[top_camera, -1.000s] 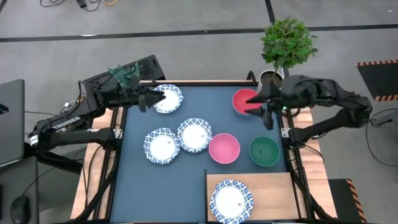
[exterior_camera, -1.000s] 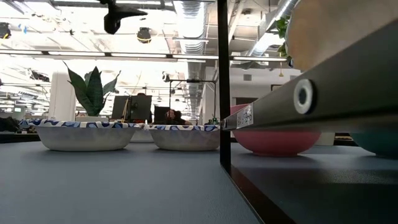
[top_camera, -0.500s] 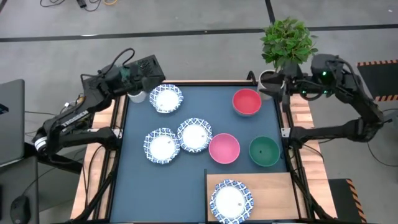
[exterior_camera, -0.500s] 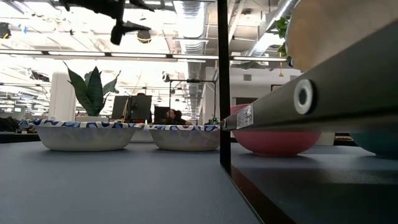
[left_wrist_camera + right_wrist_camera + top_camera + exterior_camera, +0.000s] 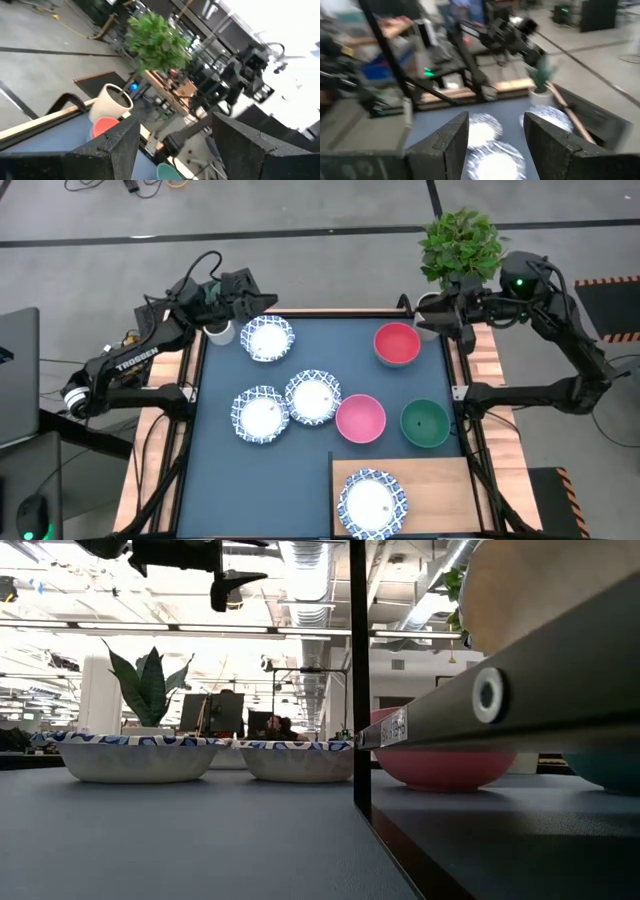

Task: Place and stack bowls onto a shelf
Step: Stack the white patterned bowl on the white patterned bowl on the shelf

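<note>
Biggest worry is my right gripper [image 5: 447, 318] or left gripper [image 5: 243, 298], both part open and empty, clipping a plant pot [image 5: 432, 308] coming down, since the shelf [image 5: 432, 488] has one bowl [image 5: 372, 502] and six other bowls [image 5: 311, 398] sit well below them.

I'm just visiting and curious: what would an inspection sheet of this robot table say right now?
Surface: dark blue tabletop, wooden edges.
Job's things: one patterned bowl on the shelf; three patterned bowls, red bowl, pink bowl and green bowl on the tabletop, none stacked.
Clutter: nothing seen.
Grippers: left gripper and right gripper open, empty, raised at the far corners.
Cables: black cables along the left arm.
Surroundings: potted plant, white pot, laptop.
</note>
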`<action>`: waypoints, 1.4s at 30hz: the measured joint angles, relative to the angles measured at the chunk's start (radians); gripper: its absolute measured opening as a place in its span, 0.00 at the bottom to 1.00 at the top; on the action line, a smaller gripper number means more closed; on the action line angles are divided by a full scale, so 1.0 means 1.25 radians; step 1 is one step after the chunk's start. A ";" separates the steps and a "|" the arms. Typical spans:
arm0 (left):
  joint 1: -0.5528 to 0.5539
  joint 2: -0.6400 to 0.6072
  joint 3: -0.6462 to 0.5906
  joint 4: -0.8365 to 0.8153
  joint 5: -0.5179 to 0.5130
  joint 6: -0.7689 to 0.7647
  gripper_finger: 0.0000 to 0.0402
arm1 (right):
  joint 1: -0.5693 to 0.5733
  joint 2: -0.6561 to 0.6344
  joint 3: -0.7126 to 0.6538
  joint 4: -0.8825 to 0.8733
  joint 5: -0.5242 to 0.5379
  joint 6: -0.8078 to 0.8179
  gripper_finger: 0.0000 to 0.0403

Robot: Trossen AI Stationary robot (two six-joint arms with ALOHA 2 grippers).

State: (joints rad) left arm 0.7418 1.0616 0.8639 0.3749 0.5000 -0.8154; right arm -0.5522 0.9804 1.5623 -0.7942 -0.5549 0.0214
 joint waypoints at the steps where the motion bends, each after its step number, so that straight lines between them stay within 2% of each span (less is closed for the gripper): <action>1: 0.001 -0.001 0.000 0.000 0.011 0.002 0.57 | 0.000 0.003 0.000 0.019 -0.021 0.016 0.53; 5: 0.011 -0.015 0.000 0.003 0.053 0.005 0.57 | 0.003 0.017 0.000 0.082 -0.078 0.081 0.53; 13: 0.026 -0.028 0.000 0.003 0.096 0.019 0.57 | 0.044 0.031 0.000 0.173 -0.090 0.175 0.53; 17: 0.027 -0.028 0.000 0.004 0.106 0.027 0.57 | 0.065 0.031 0.000 0.211 -0.132 0.239 0.53; 24: 0.033 -0.028 0.000 0.004 0.118 0.042 0.57 | 0.124 0.023 0.000 0.232 -0.148 0.264 0.53; 30: 0.044 -0.028 0.000 0.004 0.119 0.062 0.57 | 0.178 0.011 0.000 0.286 -0.148 0.216 0.53; 42: 0.049 -0.028 0.000 0.004 0.120 0.084 0.57 | 0.274 -0.012 0.000 0.314 -0.146 0.042 0.53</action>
State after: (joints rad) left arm 0.8032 1.0264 0.8639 0.3794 0.6496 -0.7105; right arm -0.2099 0.9655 1.5623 -0.4014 -0.7372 0.0734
